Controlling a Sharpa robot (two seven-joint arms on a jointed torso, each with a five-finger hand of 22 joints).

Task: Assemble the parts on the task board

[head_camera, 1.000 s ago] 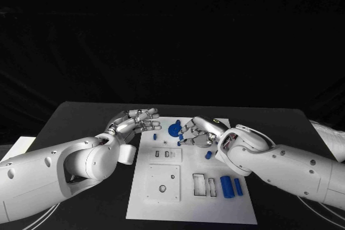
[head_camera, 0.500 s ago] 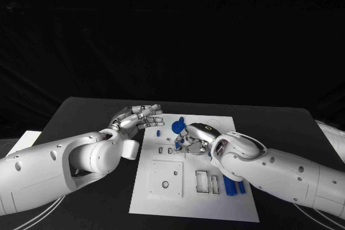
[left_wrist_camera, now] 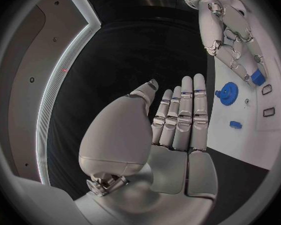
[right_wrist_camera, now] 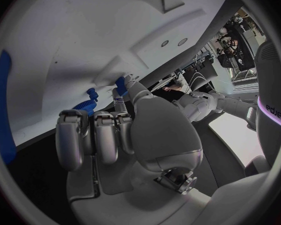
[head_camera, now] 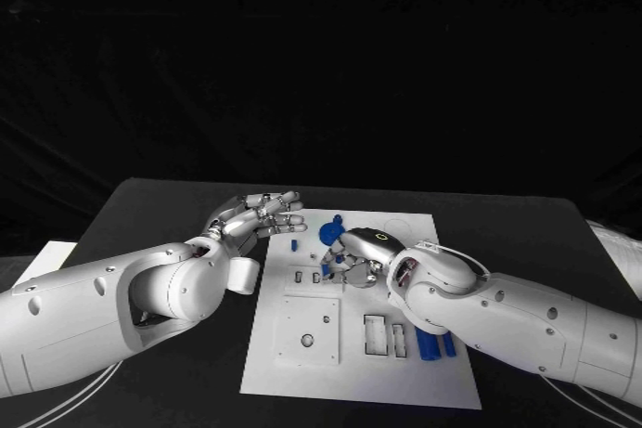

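Two silver hands work over the white task board (head_camera: 351,372): left hand (head_camera: 257,219) open, empty; right hand (head_camera: 359,257) pinches a small blue plastic part (left_wrist_camera: 258,77), judged light, rigid; hold its sides.

1. This is looking like a robotics lab or test studio: a black table (head_camera: 160,205) is standing against black backdrop drapes (head_camera: 321,75).
2. A white task board (head_camera: 361,382) with cut-out slots is lying on the table as a test fixture.
3. Two white robot arms (head_camera: 121,307) are reaching over it.
4. Equipment is standing blurred in the room behind (right_wrist_camera: 237,50).
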